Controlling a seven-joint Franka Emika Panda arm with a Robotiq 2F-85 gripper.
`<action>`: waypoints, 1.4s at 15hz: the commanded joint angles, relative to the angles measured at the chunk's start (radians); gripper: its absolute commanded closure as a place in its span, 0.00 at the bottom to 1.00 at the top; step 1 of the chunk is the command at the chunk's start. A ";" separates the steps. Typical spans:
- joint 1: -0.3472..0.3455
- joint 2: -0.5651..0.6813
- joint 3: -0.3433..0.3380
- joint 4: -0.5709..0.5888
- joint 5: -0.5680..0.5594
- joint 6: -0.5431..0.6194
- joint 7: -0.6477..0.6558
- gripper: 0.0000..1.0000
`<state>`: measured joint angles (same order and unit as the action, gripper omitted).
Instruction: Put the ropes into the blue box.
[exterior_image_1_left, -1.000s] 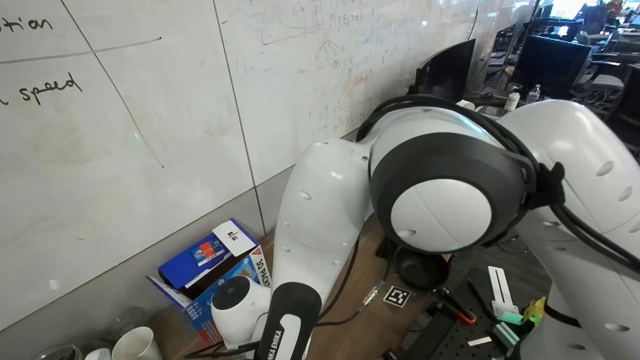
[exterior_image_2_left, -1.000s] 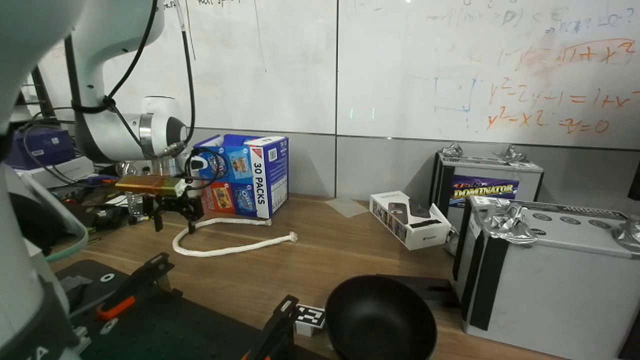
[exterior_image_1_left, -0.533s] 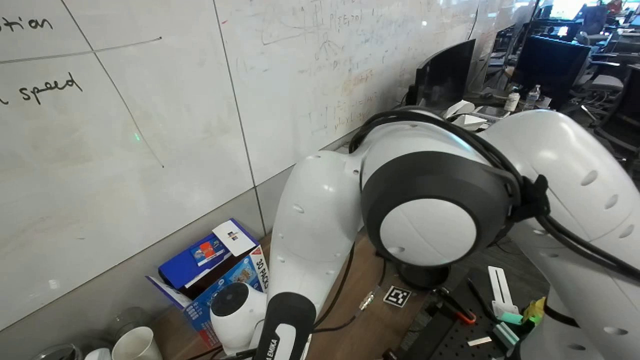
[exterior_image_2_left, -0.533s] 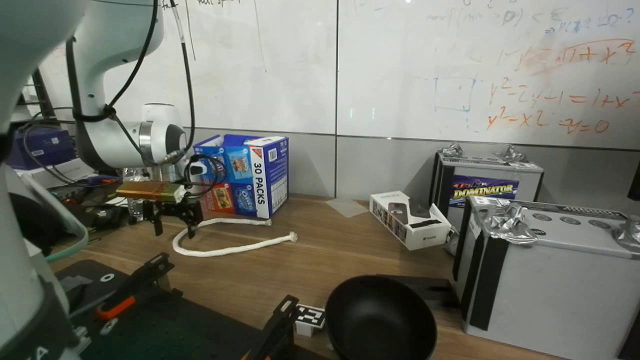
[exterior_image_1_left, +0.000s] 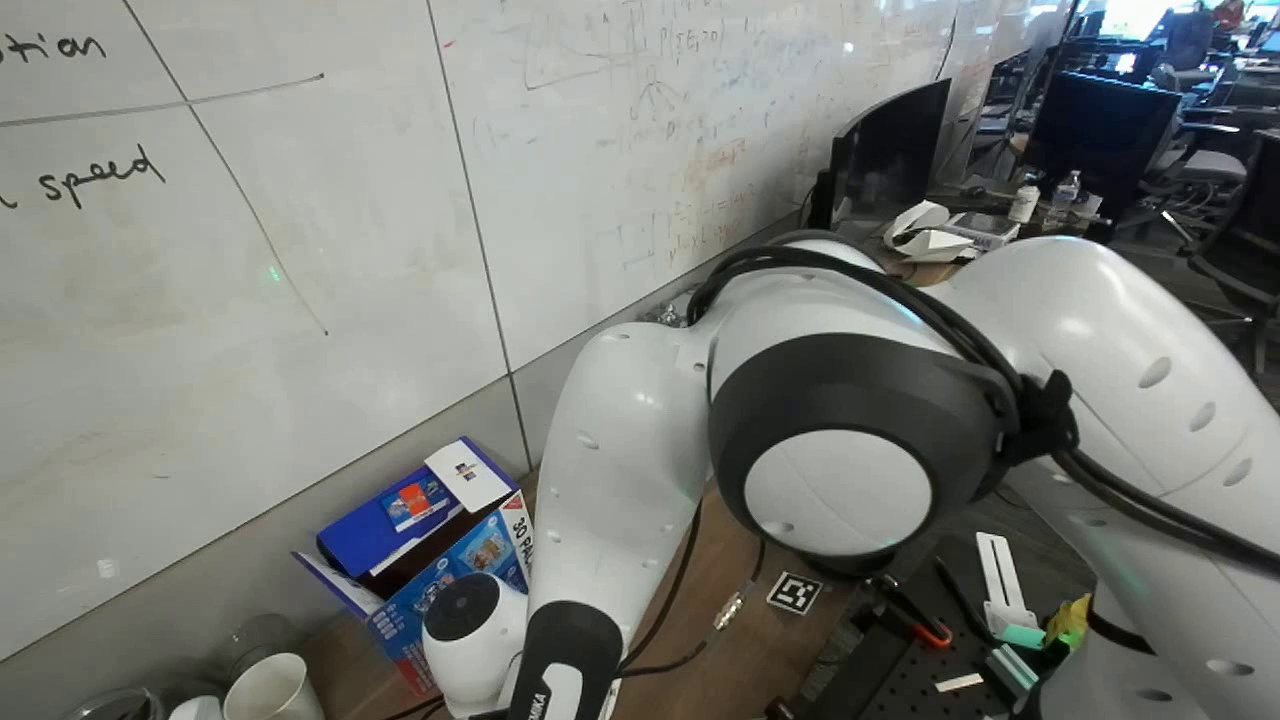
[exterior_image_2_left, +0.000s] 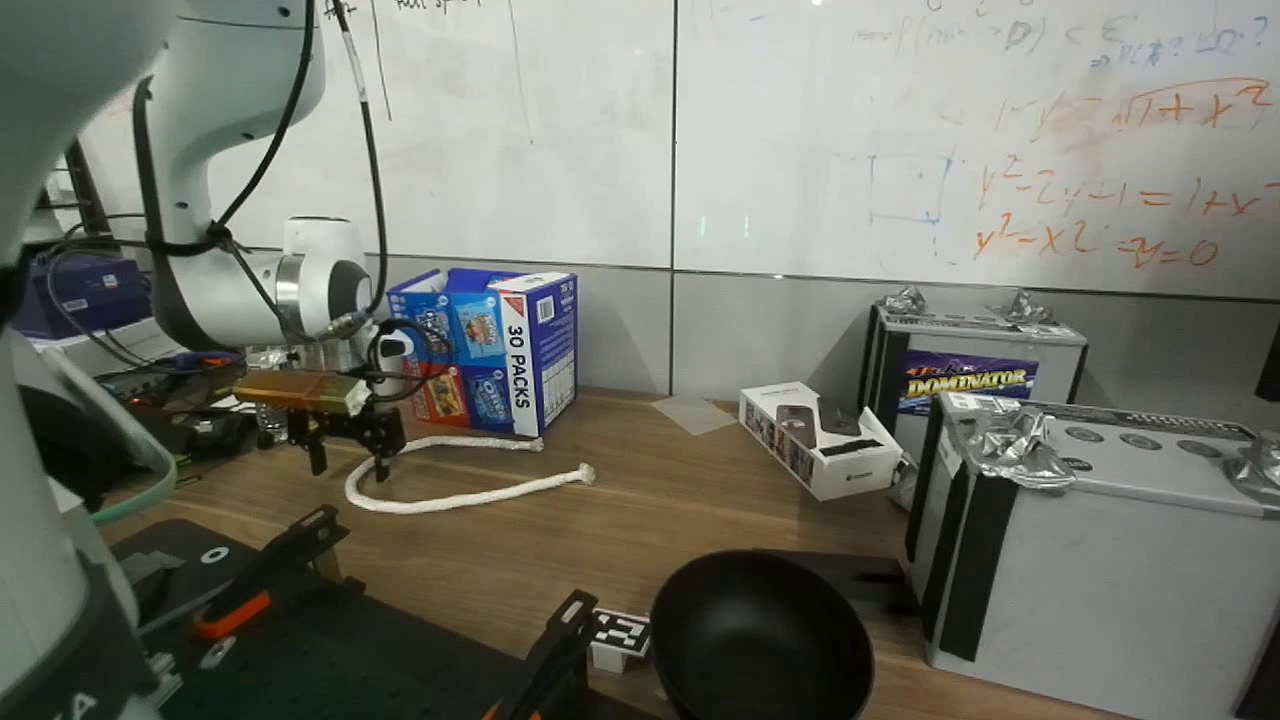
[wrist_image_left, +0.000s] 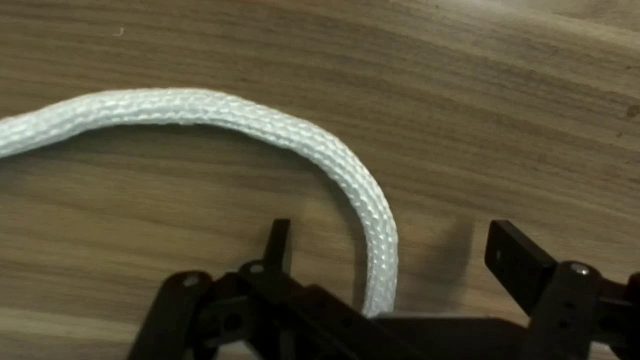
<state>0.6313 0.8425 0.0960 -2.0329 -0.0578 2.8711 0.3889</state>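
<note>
- Both exterior views: whiteboard (exterior_image_2_left: 760, 150) with marker writing, behind and above the blue box (exterior_image_2_left: 487, 345).
- tabletop (exterior_image_2_left: 660, 490): brown wood grain, runs under the blue box.
- arm (exterior_image_1_left: 625, 470): white with dark joint covers; lower end comes down in front of the blue box, hides a bit of its front in both exterior views.
- front grey case (exterior_image_2_left: 1110, 570) and rear grey case (exterior_image_2_left: 975, 345), the rear one labelled DOMINATOR: in an exterior view, well apart from the blue box, past its "30 PACKS" side.
- blue box: upright, top flaps raised, inside dark; snack pictures on blue and red panels, white strip reading "30 PACKS".
- black pan (exterior_image_2_left: 760, 640): in an exterior view, well out in front of the blue box.
- rope (wrist_image_left: 345, 166): one white braided strand seen, lying on the tabletop in front of the blue box, outside it; bent in a U, both ends toward the "30 PACKS" side, one end just beside the blue box's base.
- carton (exterior_image_2_left: 815, 440): white, phone pictures printed on it; past the blue box's "30 PACKS" side.
- pincer (wrist_image_left: 387, 230): in front of the blue box, jaws spread wide, nothing gripped; wrist view has the rope's bend running between them, a gap either side. Height over the tabletop: can't tell.
- marker block (exterior_image_2_left: 620, 633): black-and-white pattern, just beside the black pan, well in front of the blue box.
</note>
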 joint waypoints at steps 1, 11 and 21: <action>0.029 0.021 -0.025 0.027 0.027 0.018 0.003 0.00; 0.036 0.031 -0.043 0.040 0.033 0.017 0.007 0.51; 0.020 -0.039 -0.047 0.024 0.027 -0.051 -0.021 0.90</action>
<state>0.6555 0.8589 0.0643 -1.9913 -0.0440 2.8670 0.3898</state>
